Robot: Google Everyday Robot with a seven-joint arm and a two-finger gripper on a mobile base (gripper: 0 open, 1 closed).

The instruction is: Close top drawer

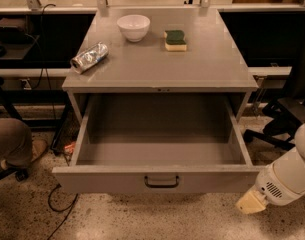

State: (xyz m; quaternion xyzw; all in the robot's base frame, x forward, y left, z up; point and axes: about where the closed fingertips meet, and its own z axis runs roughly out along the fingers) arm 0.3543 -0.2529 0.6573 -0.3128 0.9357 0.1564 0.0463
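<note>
The top drawer (117, 181) is a wide, deep grey metal drawer, pulled fully out of the grey cabinet toward me, and it holds nothing. Its front panel carries a dark loop handle (161, 182) at the centre. My gripper (249, 204) is the cream-coloured tip of the white arm (287, 176) at the lower right. It sits just beyond the drawer front's right corner, low near the floor, and apart from the handle.
On the cabinet top (202, 69) stand a white bowl (133, 27), a green and yellow sponge (175, 39) and a crushed silver can (89, 57). A person's knee (9, 144) is at the left. A dark chair base (284, 119) stands at the right. Cables (59, 209) lie on the speckled floor.
</note>
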